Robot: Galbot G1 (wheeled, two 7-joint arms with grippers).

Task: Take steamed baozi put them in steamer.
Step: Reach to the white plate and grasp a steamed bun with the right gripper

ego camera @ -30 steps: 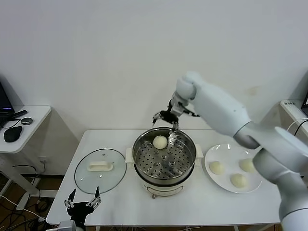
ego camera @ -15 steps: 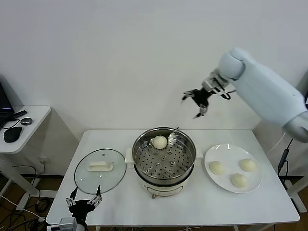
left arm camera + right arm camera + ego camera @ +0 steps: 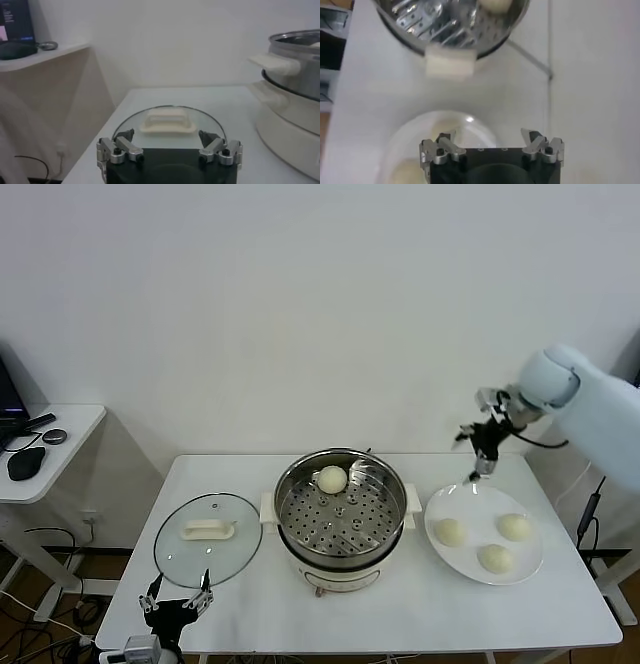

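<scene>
Above plate (image 3: 432, 509) far rim | right gripper (image 3: 478, 452) spread wide, empty | left gripper (image 3: 176, 600) parked, spread, table's near edge

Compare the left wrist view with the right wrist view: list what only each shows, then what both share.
Only the left wrist view: the glass lid, the side desk and the left gripper, jaws open, low by the table edge.
Only the right wrist view: the white plate with a baozi below the right gripper, jaws open and empty.
Both: the steamer and the white table.
</scene>
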